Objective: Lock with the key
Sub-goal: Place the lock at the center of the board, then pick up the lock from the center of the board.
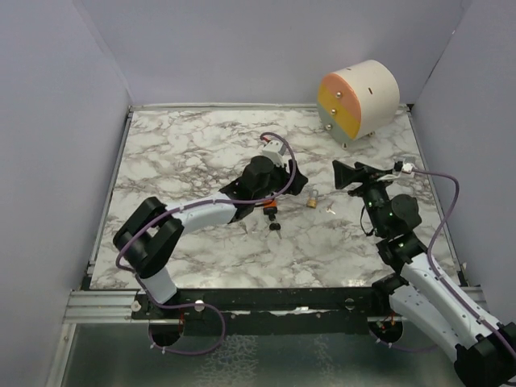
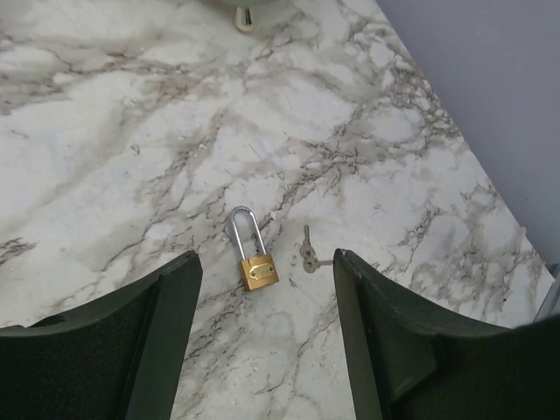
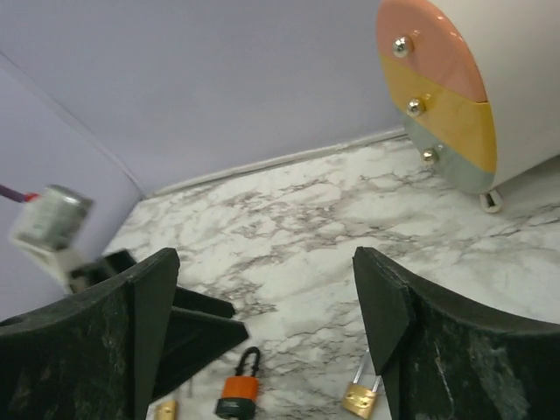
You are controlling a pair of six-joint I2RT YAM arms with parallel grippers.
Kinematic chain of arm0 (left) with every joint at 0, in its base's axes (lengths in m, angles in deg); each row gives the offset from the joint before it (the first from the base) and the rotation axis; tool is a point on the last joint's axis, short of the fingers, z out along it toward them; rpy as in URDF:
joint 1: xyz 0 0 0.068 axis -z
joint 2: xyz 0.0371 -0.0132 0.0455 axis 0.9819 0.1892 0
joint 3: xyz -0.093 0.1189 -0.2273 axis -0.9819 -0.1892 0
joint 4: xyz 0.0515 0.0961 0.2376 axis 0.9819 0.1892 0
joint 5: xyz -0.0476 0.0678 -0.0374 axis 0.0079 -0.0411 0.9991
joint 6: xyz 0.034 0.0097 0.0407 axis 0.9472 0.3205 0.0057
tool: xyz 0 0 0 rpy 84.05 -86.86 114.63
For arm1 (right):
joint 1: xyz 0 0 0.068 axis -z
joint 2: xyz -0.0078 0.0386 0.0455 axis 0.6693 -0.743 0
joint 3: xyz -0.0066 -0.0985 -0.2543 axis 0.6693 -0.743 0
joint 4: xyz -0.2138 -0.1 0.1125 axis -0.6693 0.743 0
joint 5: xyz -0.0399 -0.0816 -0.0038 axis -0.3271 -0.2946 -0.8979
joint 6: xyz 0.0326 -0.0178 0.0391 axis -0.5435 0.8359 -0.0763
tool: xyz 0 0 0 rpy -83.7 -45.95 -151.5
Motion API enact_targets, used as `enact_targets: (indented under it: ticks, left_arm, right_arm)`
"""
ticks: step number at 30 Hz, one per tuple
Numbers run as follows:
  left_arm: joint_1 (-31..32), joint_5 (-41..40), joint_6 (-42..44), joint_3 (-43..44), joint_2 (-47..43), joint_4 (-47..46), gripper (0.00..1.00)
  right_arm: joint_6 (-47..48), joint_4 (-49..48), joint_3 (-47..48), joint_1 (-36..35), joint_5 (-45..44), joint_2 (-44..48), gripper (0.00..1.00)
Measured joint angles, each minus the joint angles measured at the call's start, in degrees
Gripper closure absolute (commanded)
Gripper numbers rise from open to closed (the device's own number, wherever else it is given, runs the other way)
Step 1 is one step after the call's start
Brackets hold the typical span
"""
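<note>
A brass padlock (image 2: pixel 259 270) with a long silver shackle lies flat on the marble table (image 1: pixel 185 153), and a small pair of silver keys (image 2: pixel 307 254) lies just to its right. In the top view the brass padlock (image 1: pixel 312 201) and keys (image 1: pixel 330 208) sit mid-table between the two arms. My left gripper (image 2: pixel 264 262) hovers open just short of the padlock, empty. My right gripper (image 3: pixel 267 262) is also open and empty, raised to the right of the keys; its view has the brass padlock (image 3: pixel 360 398) at the bottom edge.
An orange padlock (image 3: pixel 238 394) with a black shackle lies by my left gripper's fingers (image 3: pixel 197 325), with a small brass piece (image 3: pixel 164 409) beside it. A white drum (image 1: pixel 364 98) with a pink, yellow and grey face stands at the back right. Grey walls enclose the table.
</note>
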Motion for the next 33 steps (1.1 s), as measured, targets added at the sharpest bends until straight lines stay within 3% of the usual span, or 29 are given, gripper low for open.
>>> enact_targets:
  ticks: [1,8,15,20,25,27,31,33]
  left_arm:
    - [0.0,-1.2,1.0,-0.6,-1.9,0.3,0.33]
    - [-0.3,-9.3,6.7,-5.7,-10.9,1.8,0.29]
    - [-5.7,-13.7,6.9,-12.8,-17.8,4.5,0.29]
    - [-14.6,-13.9,4.5,-17.7,-22.3,5.4,0.28]
    - [-17.7,-14.3,4.3,-20.0,-24.7,8.2,0.28]
    - [-18.2,-14.4,4.7,-20.0,-25.4,9.2,0.28]
    - [-19.8,-14.3,5.8,-20.2,-27.9,10.7,0.28]
    - [-20.9,-14.3,6.2,-20.2,-29.1,11.2,0.28]
  right_arm:
    - [0.2,-0.7,-0.5,0.0,-0.3,-0.7,0.01]
    - [3.6,9.2,12.3,0.0,0.9,-17.5,0.0]
    - [4.1,11.2,8.2,0.0,4.5,-16.5,0.0]
    - [5.4,11.2,8.5,0.0,7.1,-17.3,0.17]
    - [7.0,12.2,11.9,-2.4,9.7,-25.3,0.18]
    - [8.0,13.1,13.6,-6.1,9.1,-29.0,0.16]
    - [9.0,14.3,17.2,-13.4,7.6,-35.5,0.0]
    - [9.0,14.4,19.0,-15.3,7.2,-38.5,0.0]
